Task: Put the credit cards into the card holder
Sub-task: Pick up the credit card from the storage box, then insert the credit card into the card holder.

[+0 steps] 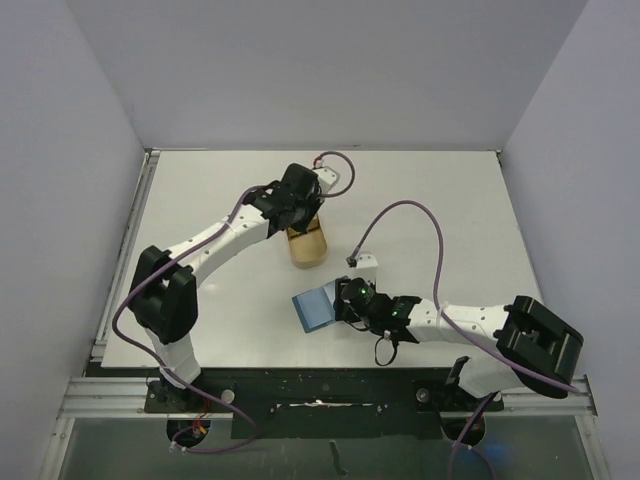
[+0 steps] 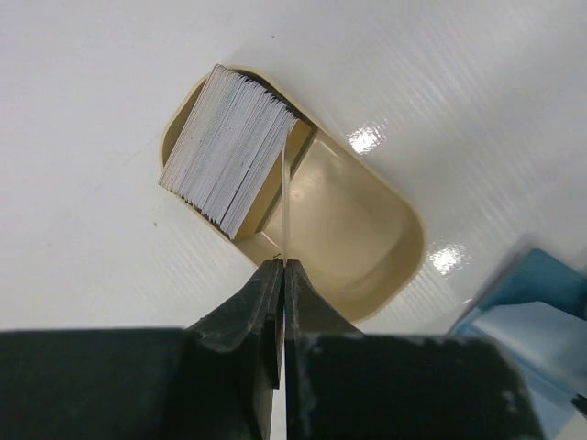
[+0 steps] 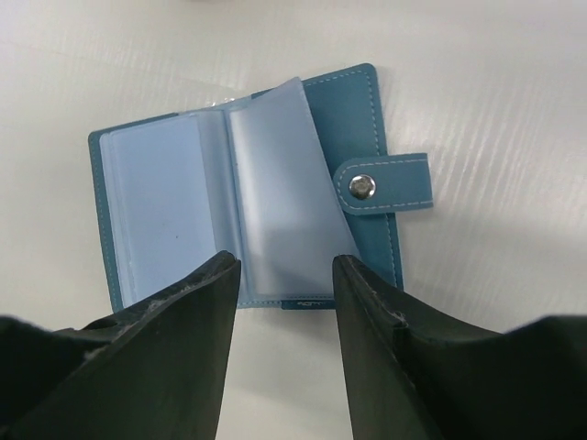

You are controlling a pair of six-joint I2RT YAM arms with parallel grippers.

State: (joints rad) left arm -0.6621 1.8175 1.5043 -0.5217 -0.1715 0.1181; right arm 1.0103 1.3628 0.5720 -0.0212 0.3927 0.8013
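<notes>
The credit cards (image 2: 225, 151) stand as a thick stack on edge at the far end of a tan oblong tray (image 2: 367, 238). My left gripper (image 2: 282, 264) is shut on one thin card (image 2: 288, 197), seen edge-on and lifted clear of the stack. The card holder (image 3: 248, 211) lies open on the table, teal with pale blue clear pockets and a snap tab (image 3: 385, 183) at the right. One clear sleeve curls up. My right gripper (image 3: 284, 266) stands open just at the holder's near edge, with nothing between its fingers.
From above, the tan tray (image 1: 308, 250) sits mid-table under the left gripper (image 1: 298, 222). The card holder (image 1: 315, 308) lies just in front of it, by the right gripper (image 1: 340, 303). A purple cable (image 1: 420, 215) loops over the right side. White walls enclose the table.
</notes>
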